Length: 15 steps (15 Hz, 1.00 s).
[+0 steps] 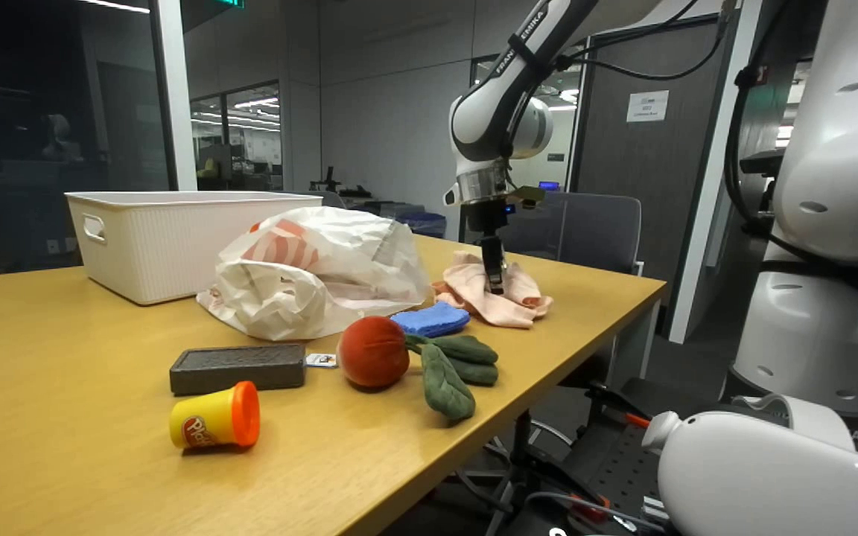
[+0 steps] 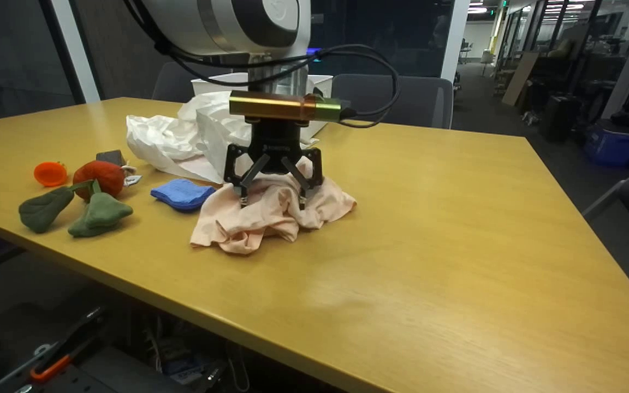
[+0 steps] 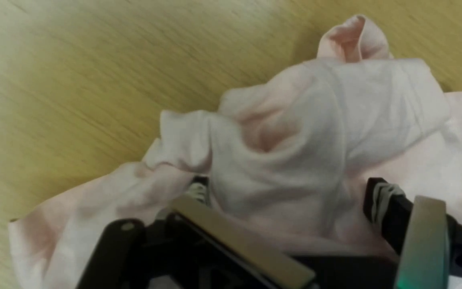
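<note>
A crumpled pale pink cloth [image 1: 509,311] lies on the wooden table; it also shows in an exterior view [image 2: 271,221] and fills much of the wrist view [image 3: 295,160]. My gripper [image 2: 273,203] points straight down over the cloth with its two fingers wide apart. In the wrist view the gripper [image 3: 287,188] has raised folds of cloth between its fingers, and the fingertips reach down among the folds. Whether the tips touch the table under the cloth is hidden. A folded blue cloth [image 1: 433,318] lies right beside the pink one, also in an exterior view [image 2: 182,194].
A white plastic bag [image 1: 325,268] lies behind the blue cloth, before a white basket [image 1: 168,238]. A red plush ball [image 1: 374,352] with green leaves [image 1: 447,383], a dark block [image 1: 239,368] and a yellow Play-Doh can [image 1: 205,423] lie near the table edge [image 2: 156,301].
</note>
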Each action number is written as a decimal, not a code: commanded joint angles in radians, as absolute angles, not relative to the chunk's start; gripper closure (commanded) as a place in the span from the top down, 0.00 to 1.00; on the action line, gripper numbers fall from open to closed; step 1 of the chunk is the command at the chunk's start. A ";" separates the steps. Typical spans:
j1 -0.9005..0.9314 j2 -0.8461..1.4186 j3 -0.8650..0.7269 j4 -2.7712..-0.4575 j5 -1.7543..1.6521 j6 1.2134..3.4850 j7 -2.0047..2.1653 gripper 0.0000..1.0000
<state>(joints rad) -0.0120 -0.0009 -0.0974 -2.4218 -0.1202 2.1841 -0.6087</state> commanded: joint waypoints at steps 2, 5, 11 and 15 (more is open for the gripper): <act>-0.028 0.044 -0.075 -2.420 -0.052 2.165 -0.625 1.00; -0.028 0.055 -0.068 -2.419 -0.071 2.169 -0.602 0.66; -0.035 0.055 -0.066 -2.401 -0.065 2.119 -0.586 0.19; -0.050 0.012 -0.076 -2.386 -0.083 2.072 -0.540 0.12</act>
